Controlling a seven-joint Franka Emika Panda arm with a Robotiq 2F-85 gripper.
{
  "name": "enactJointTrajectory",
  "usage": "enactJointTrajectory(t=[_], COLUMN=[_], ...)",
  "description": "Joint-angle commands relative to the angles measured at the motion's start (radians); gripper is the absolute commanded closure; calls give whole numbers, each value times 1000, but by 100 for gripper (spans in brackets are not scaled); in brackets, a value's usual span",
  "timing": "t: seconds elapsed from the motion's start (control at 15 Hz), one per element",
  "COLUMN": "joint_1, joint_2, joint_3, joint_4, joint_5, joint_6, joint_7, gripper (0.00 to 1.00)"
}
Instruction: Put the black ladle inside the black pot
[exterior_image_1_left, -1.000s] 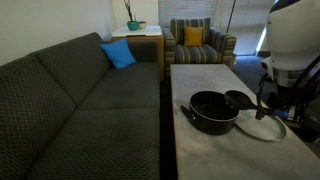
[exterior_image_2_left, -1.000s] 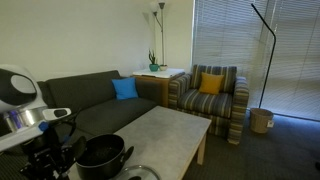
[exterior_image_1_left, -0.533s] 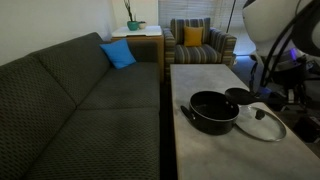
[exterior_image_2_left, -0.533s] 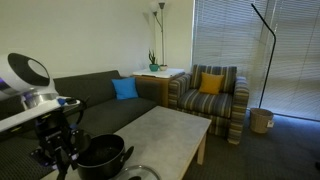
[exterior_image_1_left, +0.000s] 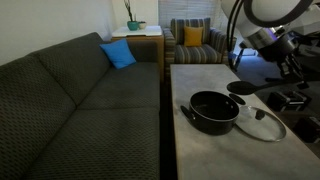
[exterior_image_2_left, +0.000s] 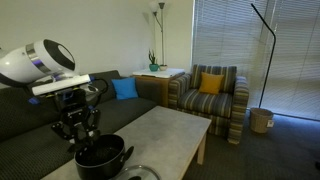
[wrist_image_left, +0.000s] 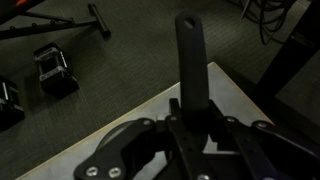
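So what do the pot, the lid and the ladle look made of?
The black pot: likely coated metal, dark matte walls. The lid: clear glass, see-through, with shiny metal rim. The black ladle: probably plastic, dull black handle without glint.

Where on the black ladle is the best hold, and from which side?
The long thin handle of the black ladle, approached square to its length so the jaws close across its narrow width. The pincer is shut on it so, handle end sticking out.
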Motion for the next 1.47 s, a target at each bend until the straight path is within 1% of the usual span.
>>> enactJointTrajectory(t=[0.0, 0.2, 0.53, 0.6, 0.73, 0.93, 1.0, 1.07, 1.4], joint_1=[-74, -81, -38, -26, -15, -11, -10, -9, -7], joint_2=[174, 288, 440, 482, 545, 629, 545, 561, 562], joint_3=[49, 57, 51, 42, 37, 32, 31, 28, 26], joint_4=[242, 401, 632, 695, 795, 918, 780, 797, 785], joint_5=[-4, 6, 1, 4, 3, 1, 3, 4, 2], joint_6=[-81, -132, -270, -305, -372, -438, -395, -401, -397], joint_7=[-112, -162, -210, -220, -239, -265, -246, -251, -252], gripper=[93, 93, 93, 93, 93, 93, 93, 93, 93])
